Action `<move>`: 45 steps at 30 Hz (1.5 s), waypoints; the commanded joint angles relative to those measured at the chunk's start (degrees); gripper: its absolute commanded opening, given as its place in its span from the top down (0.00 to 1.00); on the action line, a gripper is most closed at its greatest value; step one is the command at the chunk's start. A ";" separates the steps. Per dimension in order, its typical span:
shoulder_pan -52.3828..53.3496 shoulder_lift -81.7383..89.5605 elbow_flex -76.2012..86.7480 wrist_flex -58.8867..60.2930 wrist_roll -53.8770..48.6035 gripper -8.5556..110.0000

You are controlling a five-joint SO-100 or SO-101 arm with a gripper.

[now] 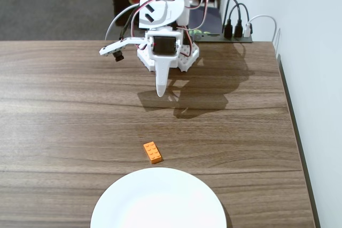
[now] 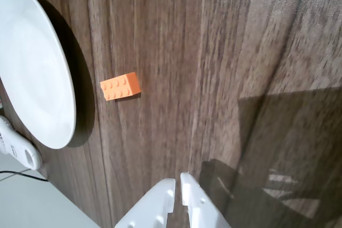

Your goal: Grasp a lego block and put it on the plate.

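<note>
A small orange lego block (image 1: 153, 152) lies flat on the wooden table, just beyond the far rim of the white plate (image 1: 158, 201) at the near edge. In the wrist view the lego block (image 2: 120, 86) sits right of the plate (image 2: 32, 68). My white gripper (image 1: 161, 90) hangs above the table at the far side, well away from the block, pointing down. In the wrist view the gripper (image 2: 178, 180) enters from the bottom edge, its fingers nearly together with only a thin slit and nothing between them.
The arm's base (image 1: 168, 60) stands at the table's far edge with cables and a power strip (image 1: 235, 33) behind it. The table's right edge (image 1: 293, 132) runs along a white wall. A white object (image 2: 18, 150) shows at the wrist view's left edge.
</note>
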 commanded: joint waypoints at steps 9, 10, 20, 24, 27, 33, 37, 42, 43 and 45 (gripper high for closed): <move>-0.18 -0.09 -0.18 0.18 -0.18 0.92; -0.18 -0.09 -0.18 0.18 -0.18 0.92; -0.18 -0.09 -0.18 0.18 -0.18 0.92; -0.18 -0.09 -0.18 0.18 -0.18 0.92; -0.18 -0.09 -0.18 0.18 -0.26 0.92; 0.09 -0.70 -0.26 -0.09 0.00 0.92; 0.62 -5.80 -1.67 -2.90 0.18 0.92; 1.76 -17.23 -8.35 -7.38 1.67 0.92; 1.85 -19.60 -10.11 -8.09 1.76 0.92; 2.11 -24.43 -13.97 -9.32 1.76 0.92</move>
